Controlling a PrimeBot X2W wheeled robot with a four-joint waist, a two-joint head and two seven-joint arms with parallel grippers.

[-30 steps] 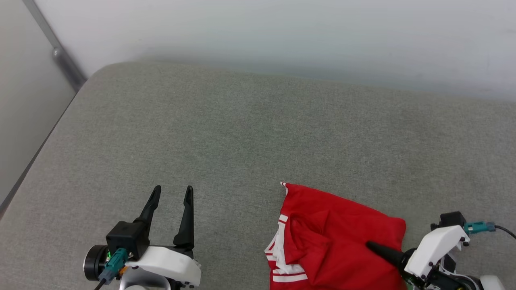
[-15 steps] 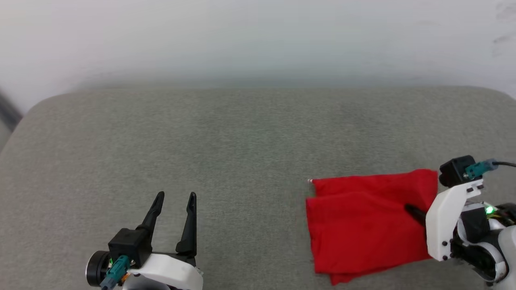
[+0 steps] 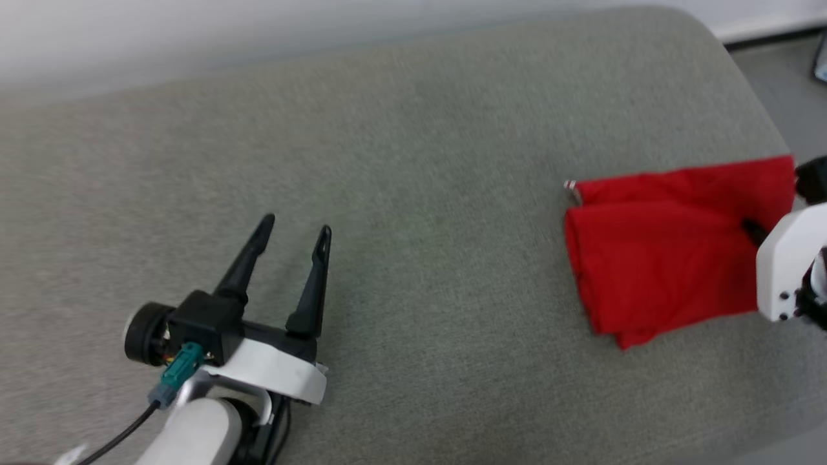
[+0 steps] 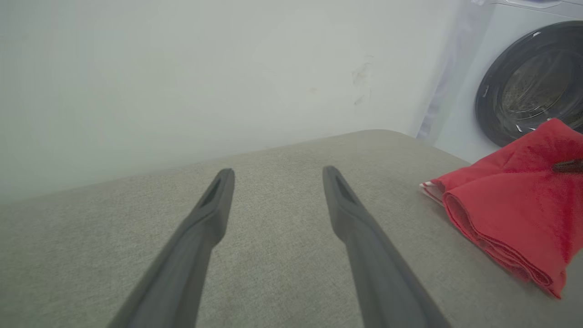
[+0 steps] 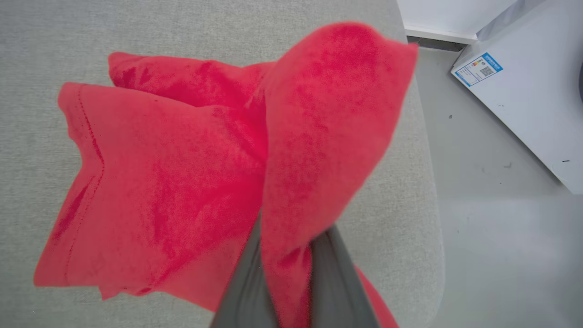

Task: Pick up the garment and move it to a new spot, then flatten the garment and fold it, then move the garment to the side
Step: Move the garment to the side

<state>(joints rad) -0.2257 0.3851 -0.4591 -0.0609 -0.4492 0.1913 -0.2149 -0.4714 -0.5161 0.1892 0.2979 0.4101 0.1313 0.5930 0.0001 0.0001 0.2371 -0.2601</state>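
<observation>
On the pad's right side: the garment (image 3: 665,258) lies folded into a rough rectangle close to the right edge of the grey fabric pad (image 3: 413,129), about midway between the far and near edges.
Garment, what shows: mostly plain red cloth. A sliver of red-and-white striped trim (image 3: 570,186) pokes out at its far left corner. The left wrist view shows stacked layers along its rounded left fold.
Garment, right end: lifted off the pad and rising toward the right gripper (image 3: 751,229), while the left part rests on the pad.
Right gripper: closed tight on a fold of the garment. In the right wrist view the red cloth is pinched between the two fingers (image 5: 248,282) and drapes over them, hiding their tips. In the head view a white housing covers all but one dark tip, and the frame's edge cuts off the arm.
Left gripper (image 3: 296,226): fingers spread well apart with nothing between them, over bare pad toward the near left, well apart from the garment.
Beyond the pad: a pale wall (image 4: 182,68), grey floor (image 5: 478,182), and a white washing machine (image 4: 533,86) with a dark round door, cut off by the frame.
Hard to make out: the head view is smeared, so the weave and seams are soft.
</observation>
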